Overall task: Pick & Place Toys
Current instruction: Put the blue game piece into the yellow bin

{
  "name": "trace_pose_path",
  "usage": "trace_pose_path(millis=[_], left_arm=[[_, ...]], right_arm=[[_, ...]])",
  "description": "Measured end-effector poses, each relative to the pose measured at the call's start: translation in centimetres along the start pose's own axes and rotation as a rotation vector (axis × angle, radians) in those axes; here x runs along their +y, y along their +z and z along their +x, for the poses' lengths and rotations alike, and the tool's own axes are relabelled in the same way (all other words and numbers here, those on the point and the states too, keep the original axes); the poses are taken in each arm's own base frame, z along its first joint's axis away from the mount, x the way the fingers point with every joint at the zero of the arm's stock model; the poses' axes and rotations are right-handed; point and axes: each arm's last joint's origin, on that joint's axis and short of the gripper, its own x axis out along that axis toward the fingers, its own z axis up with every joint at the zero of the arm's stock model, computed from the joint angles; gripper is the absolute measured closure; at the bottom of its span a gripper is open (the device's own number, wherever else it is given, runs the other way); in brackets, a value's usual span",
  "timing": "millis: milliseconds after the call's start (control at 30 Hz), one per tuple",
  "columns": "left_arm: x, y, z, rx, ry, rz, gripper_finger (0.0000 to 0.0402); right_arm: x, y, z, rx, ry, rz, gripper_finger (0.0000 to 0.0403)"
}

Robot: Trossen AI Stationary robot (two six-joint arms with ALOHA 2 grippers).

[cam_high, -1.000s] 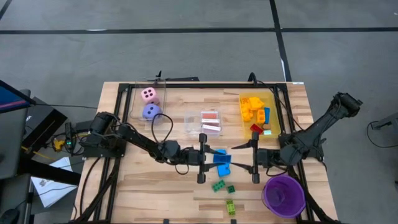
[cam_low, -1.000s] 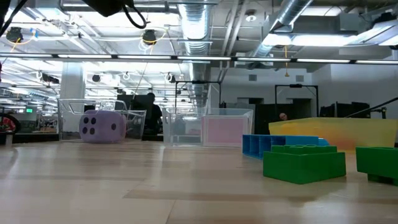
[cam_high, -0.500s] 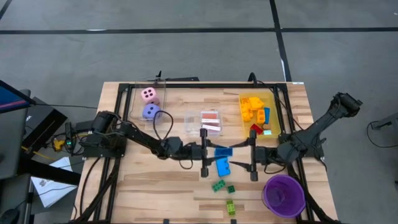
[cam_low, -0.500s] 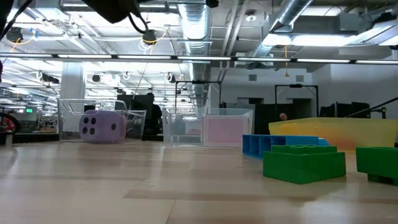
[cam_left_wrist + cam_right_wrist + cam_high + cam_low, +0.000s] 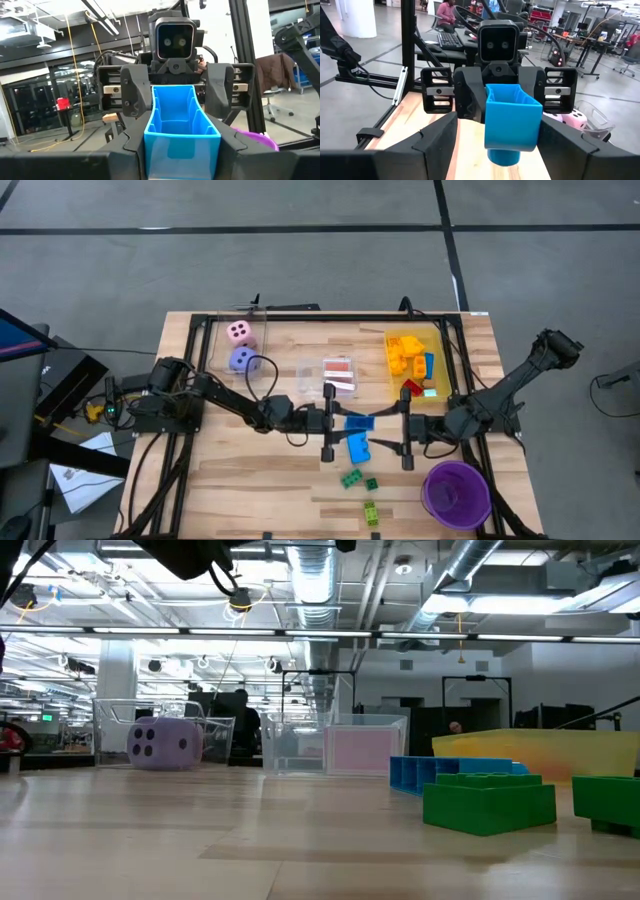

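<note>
A blue brick (image 5: 358, 423) hangs in the air over the middle of the table, hollow side up, with my left gripper (image 5: 345, 421) shut on it. My right gripper (image 5: 378, 426) faces it from the table's right, open, with its fingers (image 5: 440, 135) standing on either side of the brick's other end (image 5: 512, 117); whether one of them touches it I cannot tell. A second blue brick (image 5: 358, 447) lies on the table just nearer. Green bricks (image 5: 350, 477) lie nearer still. My left gripper pinches the blue brick's two side walls (image 5: 150, 150) between its two fingers, at the end toward the table's left. The fingers come nearly level from the left and lie along the brick. The brick is lifted clear of the table, level, a stud (image 5: 502, 156) pointing down.
A yellow bin (image 5: 440, 350) with several bricks stands far right. A clear bin (image 5: 305, 375) holds pink cards. A pink die (image 5: 239, 332) and a purple die (image 5: 243, 359) sit far left. A purple cup (image 5: 456, 493) stands near right. A black frame (image 5: 330, 317) rims the table.
My left gripper has carried the held blue brick a little toward the table's far edge, away from the blue brick lying on the table. The held brick has stayed level and clear of the table.
</note>
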Motion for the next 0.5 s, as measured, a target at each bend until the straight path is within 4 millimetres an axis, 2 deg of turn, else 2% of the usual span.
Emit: trace_pose_path(millis=[300,500], left_arm=[[-0.24,0.04,-0.05,0.0,-0.008,-0.004,0.0279],[-0.27,0.05,-0.05,0.001,-0.012,-0.008,0.0279]], right_arm=[[0.0,-0.02,0.0,0.001,-0.003,0.01,0.0159],[-0.02,-0.02,0.0,0.001,-0.01,0.01,0.0206]])
